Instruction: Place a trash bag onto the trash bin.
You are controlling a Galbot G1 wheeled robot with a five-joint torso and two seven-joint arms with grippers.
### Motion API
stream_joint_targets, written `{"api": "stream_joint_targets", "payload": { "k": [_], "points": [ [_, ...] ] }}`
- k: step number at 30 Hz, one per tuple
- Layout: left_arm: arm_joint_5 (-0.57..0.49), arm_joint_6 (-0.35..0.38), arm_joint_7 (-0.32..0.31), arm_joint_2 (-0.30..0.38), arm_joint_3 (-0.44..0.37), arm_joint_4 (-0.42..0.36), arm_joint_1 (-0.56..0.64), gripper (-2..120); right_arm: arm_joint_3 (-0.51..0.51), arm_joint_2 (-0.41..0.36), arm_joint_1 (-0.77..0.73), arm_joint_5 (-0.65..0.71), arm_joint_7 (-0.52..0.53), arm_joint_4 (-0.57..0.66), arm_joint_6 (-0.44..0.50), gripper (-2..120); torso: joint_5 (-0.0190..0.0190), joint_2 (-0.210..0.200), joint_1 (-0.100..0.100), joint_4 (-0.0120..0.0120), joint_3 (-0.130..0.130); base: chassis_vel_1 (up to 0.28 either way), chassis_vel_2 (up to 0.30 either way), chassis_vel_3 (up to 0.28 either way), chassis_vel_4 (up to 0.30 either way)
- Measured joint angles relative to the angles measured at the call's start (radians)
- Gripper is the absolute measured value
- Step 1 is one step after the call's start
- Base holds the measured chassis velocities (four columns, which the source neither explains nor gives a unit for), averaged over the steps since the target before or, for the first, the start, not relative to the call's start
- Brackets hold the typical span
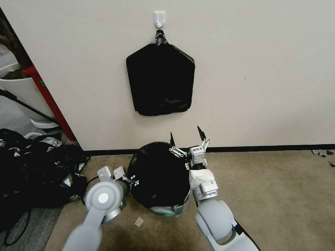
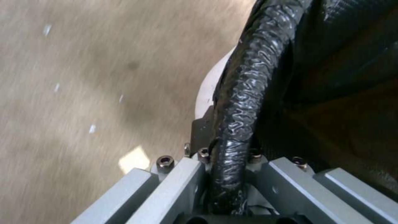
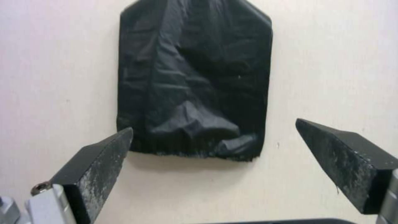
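Left pincer [image 2: 232,174] clamps the trash bag [image 2: 244,102] at the trash bin [image 2: 209,90]; right pincer [image 1: 186,136] gapes empty.

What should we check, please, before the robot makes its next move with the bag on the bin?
1. Trash bag covers the mouth of the trash bin: ok.
2. Bag rolled over the rim at the left gripper: ok; the rolled edge runs between its fingers.
3. Left gripper's grip on that edge: cannot tell.
4. Right gripper free of the bag: ok; open, raised above the bin's far right side, pointing at the wall.
5. Bag seated all round the rim: cannot tell.
6. Bundle on the wall hook untouched: ok.
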Motion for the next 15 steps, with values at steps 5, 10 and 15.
{"api": "stream_joint_targets", "payload": {
  "k": [5, 10, 15],
  "points": [
    [0.012, -0.044, -0.083, -0.03, 0.015, -0.016, 0.026, 0, -0.004, -0.002, 0.001, 0.016, 0.008, -0.005, -0.018, 100, 0.0, 0.0, 0.0, 0.0, 0.0, 0.0, 0.0, 0.0, 0.0],
    [0.028, -0.065, -0.111, -0.052, 0.018, 0.016, 0.01, 0, -0.007, 0.001, -0.003, 0.016, 0.008, -0.008, -0.021, 100, 0.0, 0.0, 0.0, -0.0002, 0.0, 0.0, 0.0, 0.0, 0.0],
    [0.06, -0.068, -0.096, -0.073, 0.031, 0.033, -0.001, 1, -0.007, 0.001, -0.011, 0.016, 0.009, -0.01, -0.024, 100, 0.0, 0.0, 0.0, -0.0001, 0.0, 0.0, 0.0, 0.0, 0.0]
  ]
}}
